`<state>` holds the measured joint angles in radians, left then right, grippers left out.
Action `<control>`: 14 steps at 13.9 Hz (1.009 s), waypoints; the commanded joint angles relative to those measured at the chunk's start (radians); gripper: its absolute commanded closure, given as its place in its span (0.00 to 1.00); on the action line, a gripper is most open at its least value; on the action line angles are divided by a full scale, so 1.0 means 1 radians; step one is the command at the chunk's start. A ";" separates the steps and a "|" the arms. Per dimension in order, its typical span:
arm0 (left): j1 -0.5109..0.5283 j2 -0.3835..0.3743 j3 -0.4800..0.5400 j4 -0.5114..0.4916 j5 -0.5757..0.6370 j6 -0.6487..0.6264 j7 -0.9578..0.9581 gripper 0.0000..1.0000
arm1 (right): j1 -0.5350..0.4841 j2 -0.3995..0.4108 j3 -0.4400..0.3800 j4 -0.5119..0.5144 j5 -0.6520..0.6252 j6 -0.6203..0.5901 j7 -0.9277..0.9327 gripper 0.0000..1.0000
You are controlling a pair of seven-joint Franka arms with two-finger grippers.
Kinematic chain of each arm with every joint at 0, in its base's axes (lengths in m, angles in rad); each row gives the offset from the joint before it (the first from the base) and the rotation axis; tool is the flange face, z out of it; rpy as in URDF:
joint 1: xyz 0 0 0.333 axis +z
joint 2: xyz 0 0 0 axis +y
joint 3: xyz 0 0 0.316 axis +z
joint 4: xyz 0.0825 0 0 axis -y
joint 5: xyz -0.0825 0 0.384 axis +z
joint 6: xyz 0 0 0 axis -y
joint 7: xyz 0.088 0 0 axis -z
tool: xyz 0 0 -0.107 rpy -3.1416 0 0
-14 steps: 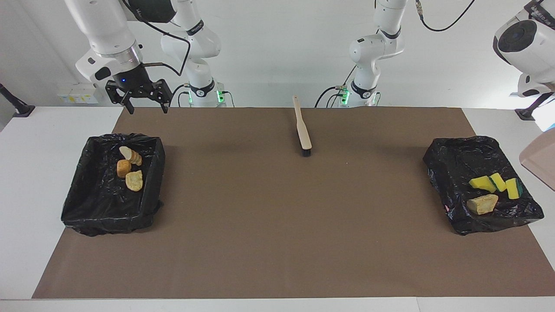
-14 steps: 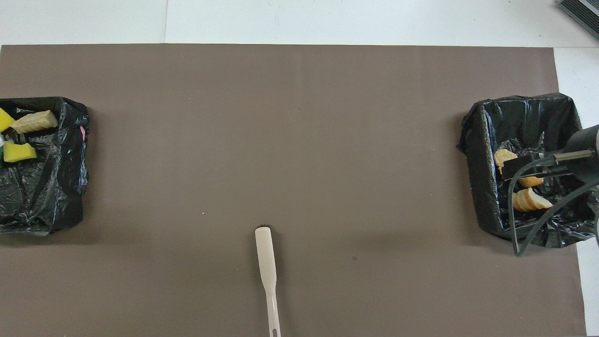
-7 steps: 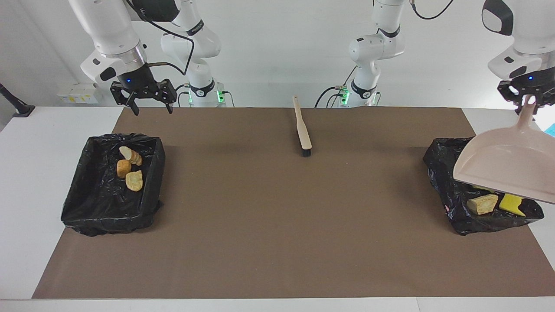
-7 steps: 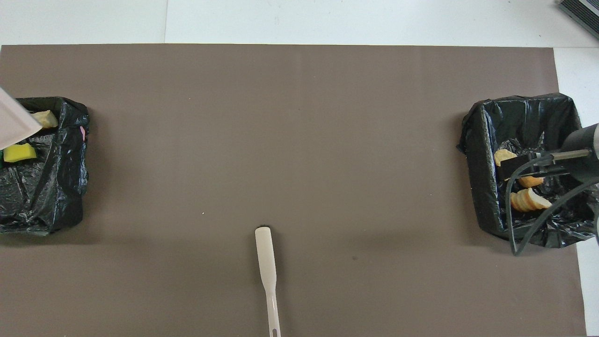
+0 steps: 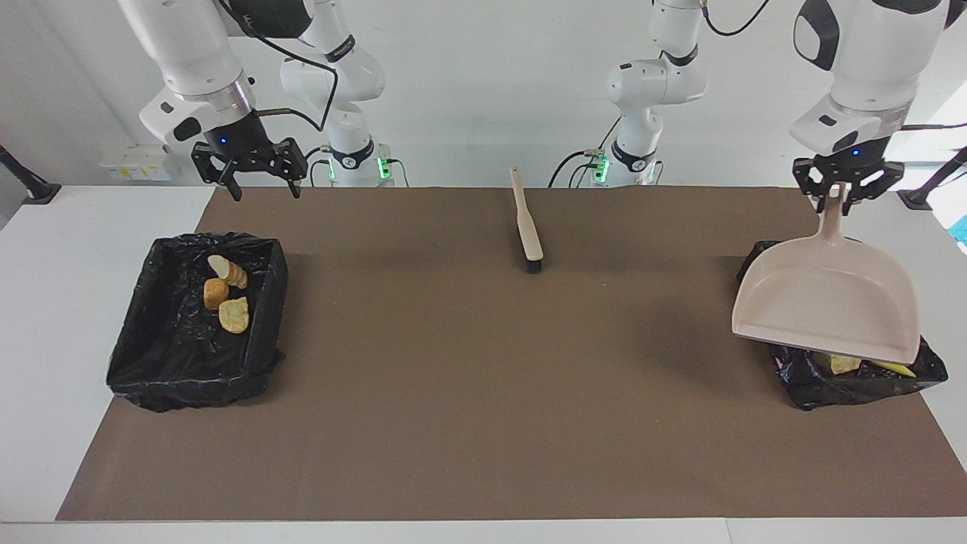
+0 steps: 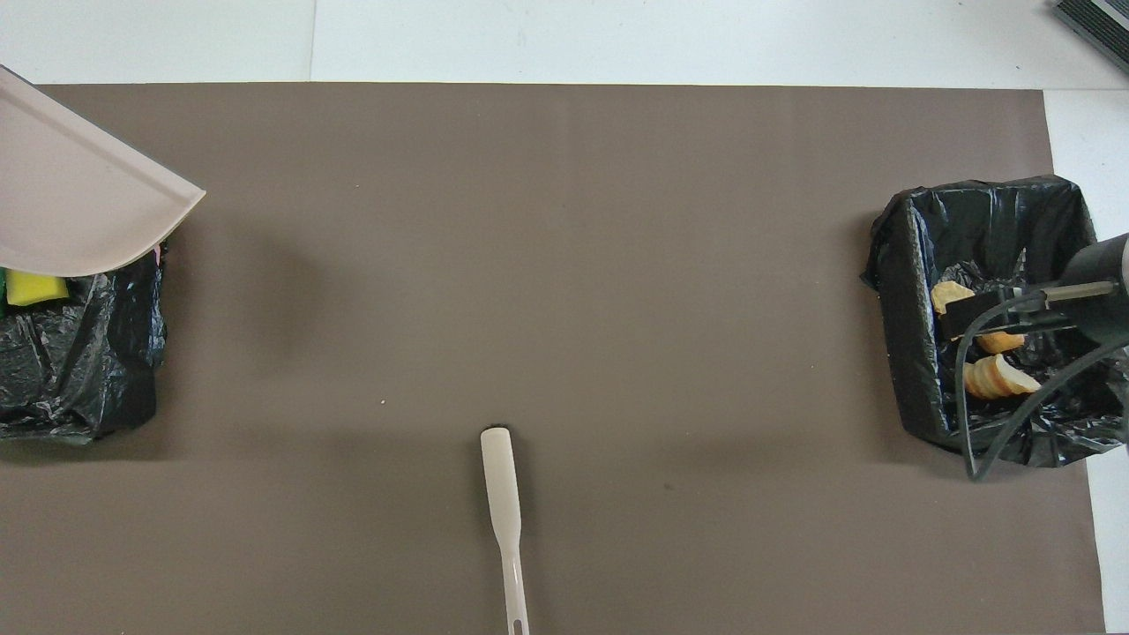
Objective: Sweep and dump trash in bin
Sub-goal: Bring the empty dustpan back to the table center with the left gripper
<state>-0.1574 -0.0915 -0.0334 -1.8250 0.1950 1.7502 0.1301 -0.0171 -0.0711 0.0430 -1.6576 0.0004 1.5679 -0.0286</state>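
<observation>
The facing view alone showed the left gripper [image 5: 843, 202] clamped on the dustpan [image 5: 827, 302] over one trash [image 5: 844, 364] bin [image 5: 854, 381]; the right gripper [image 5: 259, 183], fingers spread and empty, hovered by the other bin [image 5: 189, 363], which held three lumps [image 5: 227, 295].

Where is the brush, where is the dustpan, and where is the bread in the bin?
brush [image 5: 528, 227]: facing view, on its beige back.
dustpan [image 5: 827, 302]: facing view, inside its scoop.
bread [image 5: 233, 315]: facing view, on the biggest lump.
</observation>
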 commanded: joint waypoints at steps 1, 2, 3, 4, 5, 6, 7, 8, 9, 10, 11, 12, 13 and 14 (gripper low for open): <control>-0.079 -0.008 0.021 -0.042 -0.098 0.078 -0.133 1.00 | -0.009 -0.004 0.002 -0.005 0.021 0.001 -0.001 0.00; -0.121 0.013 0.021 -0.051 -0.104 0.113 -0.182 1.00 | -0.009 -0.004 0.002 -0.005 0.021 0.001 -0.002 0.00; -0.161 0.041 0.021 -0.051 -0.104 0.152 -0.245 1.00 | -0.009 -0.006 0.002 -0.007 0.021 0.000 -0.001 0.00; -0.203 0.073 0.021 -0.051 -0.104 0.187 -0.330 1.00 | -0.009 -0.006 0.002 -0.007 0.021 0.001 -0.002 0.00; -0.241 0.099 0.020 -0.051 -0.106 0.227 -0.392 1.00 | -0.009 -0.006 0.002 -0.008 0.021 0.001 -0.002 0.00; -0.276 0.134 0.021 -0.050 -0.112 0.271 -0.430 1.00 | -0.009 -0.006 0.002 -0.008 0.021 0.000 -0.002 0.00; -0.306 0.174 0.021 -0.045 -0.136 0.314 -0.479 1.00 | -0.009 -0.006 0.002 -0.008 0.021 0.001 -0.002 0.00; -0.336 0.221 0.021 -0.042 -0.182 0.369 -0.547 1.00 | -0.009 -0.006 0.002 -0.008 0.021 0.000 -0.002 0.00; -0.361 0.255 0.021 -0.042 -0.219 0.418 -0.594 1.00 | -0.009 -0.007 0.002 -0.010 0.021 0.000 -0.002 0.00; -0.373 0.268 0.020 -0.046 -0.235 0.433 -0.604 1.00 | -0.009 -0.007 0.002 -0.010 0.021 0.001 -0.002 0.00; -0.389 0.275 0.020 -0.048 -0.236 0.439 -0.601 1.00 | -0.009 -0.007 0.002 -0.010 0.021 0.000 -0.002 0.00; -0.401 0.297 0.020 -0.045 -0.238 0.451 -0.598 1.00 | -0.009 -0.007 0.002 -0.010 0.021 0.000 -0.004 0.00; -0.418 0.318 0.020 -0.048 -0.238 0.471 -0.586 1.00 | -0.009 -0.007 0.002 -0.010 0.021 0.000 -0.007 0.00; -0.431 0.323 0.020 -0.053 -0.238 0.476 -0.549 1.00 | -0.009 -0.007 0.002 -0.010 0.021 -0.002 -0.007 0.00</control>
<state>-0.5525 0.2236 -0.0343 -1.8775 -0.0265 2.2032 -0.4519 -0.0171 -0.0711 0.0430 -1.6584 0.0004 1.5678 -0.0285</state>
